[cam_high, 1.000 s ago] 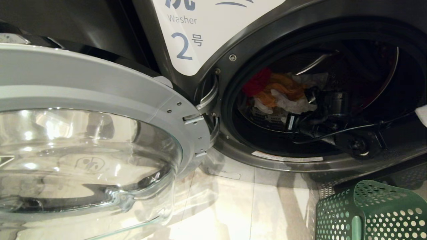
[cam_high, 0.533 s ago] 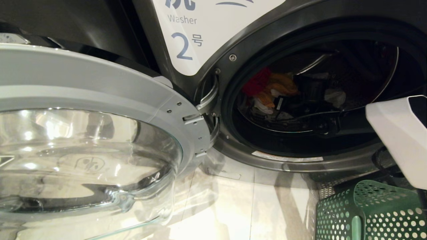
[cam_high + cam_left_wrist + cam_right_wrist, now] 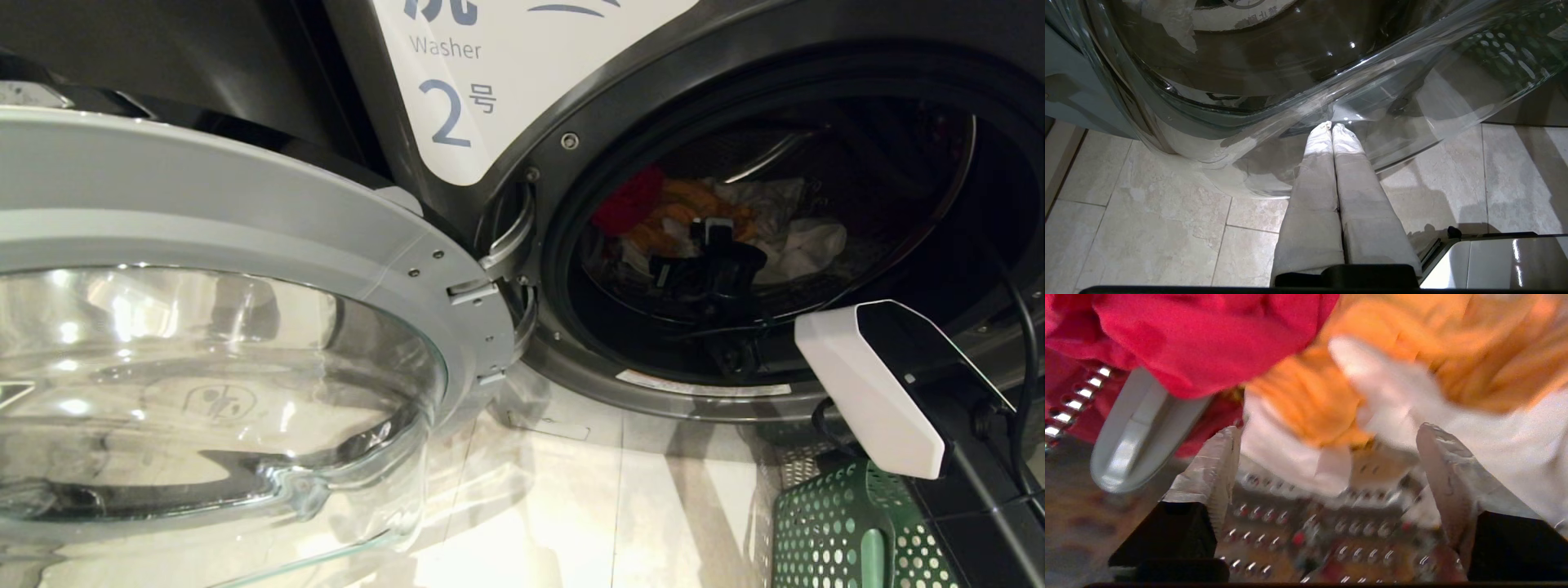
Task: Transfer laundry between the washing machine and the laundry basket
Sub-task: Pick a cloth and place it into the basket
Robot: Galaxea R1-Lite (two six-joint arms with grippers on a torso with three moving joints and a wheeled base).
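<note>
Your landmark is the washing machine [image 3: 620, 106], the dark grey front-loader labelled 2, whose chrome-ringed glass door [image 3: 220, 327] hangs swung wide to the left of the drum mouth. The laundry basket [image 3: 833, 531], green perforated plastic, sits on the tiled floor just below and to the right of that mouth, partly behind your right arm. Inside the drum lies the laundry [image 3: 694, 216]: a bright red-pink piece [image 3: 1200, 339] furthest left, an orange one [image 3: 1412, 359] beside it, a white one [image 3: 1298, 457] lowest, all soft, crumpled and overlapping on the studded steel wall.

Your right gripper [image 3: 1327, 453] is deep in the drum with its jaws spread wide and empty, the white and orange folds sitting between the tips. Closing here could pinch two garments together, or only a thin fold that slips free on the way out. A trailing end might also snag on the grey drum paddle [image 3: 1135, 437] or the door rim.

Your left gripper [image 3: 1331, 128] is parked under the glass door, jaws clenched on nothing.
</note>
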